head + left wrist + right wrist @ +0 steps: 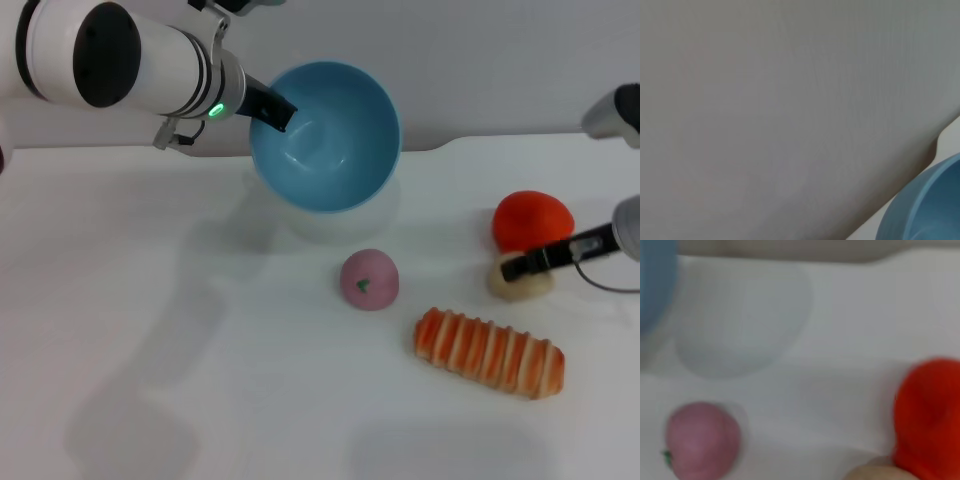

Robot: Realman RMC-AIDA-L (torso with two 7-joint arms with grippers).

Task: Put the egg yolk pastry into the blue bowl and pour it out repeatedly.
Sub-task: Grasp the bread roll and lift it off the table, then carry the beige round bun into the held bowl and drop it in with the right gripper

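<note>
Now | my left gripper (pixel 283 113) clamps the tilted blue bowl (pixel 330 140) aloft | my right gripper (pixel 520 267) straddles the egg yolk pastry (pixel 520 284), jaws apart

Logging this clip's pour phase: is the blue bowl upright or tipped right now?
Tipped. The left gripper holds the blue bowl above the table, its empty inside facing the camera; the egg yolk pastry lies on the table.

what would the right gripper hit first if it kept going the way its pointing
Probably the egg yolk pastry: the right gripper already sits right at it, beside the red object. Contact is unclear from the head view.
</note>
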